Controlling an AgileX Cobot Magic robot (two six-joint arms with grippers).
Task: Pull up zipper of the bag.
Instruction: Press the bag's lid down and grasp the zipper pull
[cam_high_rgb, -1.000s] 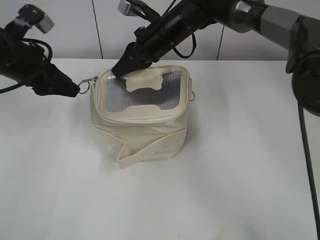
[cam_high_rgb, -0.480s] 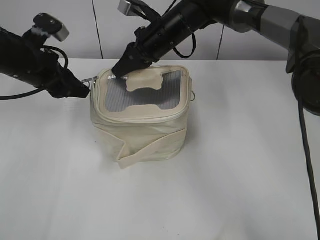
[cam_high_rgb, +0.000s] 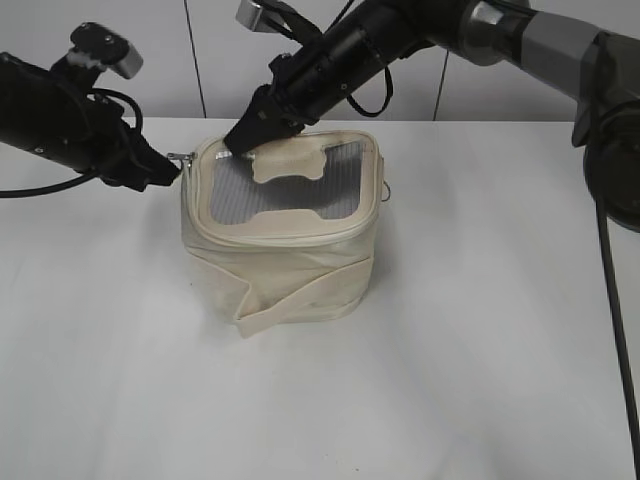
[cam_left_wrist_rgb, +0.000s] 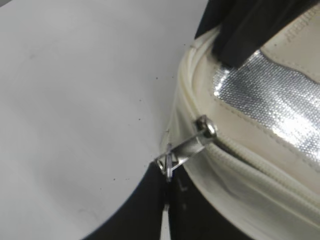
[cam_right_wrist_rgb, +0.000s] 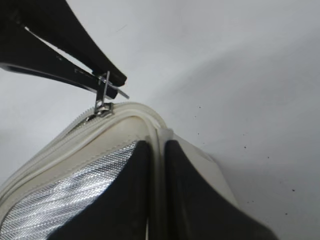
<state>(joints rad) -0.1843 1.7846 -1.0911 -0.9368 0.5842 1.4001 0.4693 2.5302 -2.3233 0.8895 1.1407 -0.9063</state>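
Note:
The cream-white bag (cam_high_rgb: 280, 235) stands mid-table, grey mesh top panel up. My left gripper (cam_high_rgb: 173, 172) is at its back-left corner, shut on the ring pull (cam_left_wrist_rgb: 167, 164) of a silver zipper slider (cam_left_wrist_rgb: 205, 127). The zipper track (cam_left_wrist_rgb: 250, 172) runs along the rim from that slider. My right gripper (cam_high_rgb: 240, 140) is shut on the bag's top rim (cam_right_wrist_rgb: 159, 131) at the back-left corner, right beside the slider (cam_right_wrist_rgb: 102, 107). The right wrist view shows the left gripper (cam_right_wrist_rgb: 107, 79) pinching the ring. A second ring pull (cam_high_rgb: 385, 190) hangs at the bag's right side.
The bag stands on a white table (cam_high_rgb: 460, 350) with a pale panelled wall behind. The right arm (cam_high_rgb: 480, 25) reaches in from the upper right across the back of the bag. A folded strap band (cam_high_rgb: 290, 300) sticks out at the bag's front.
My left arm has moved right, closer to the bag's back-left corner, so the ring pull shows less in the exterior view. The right gripper and the bag have stayed put.

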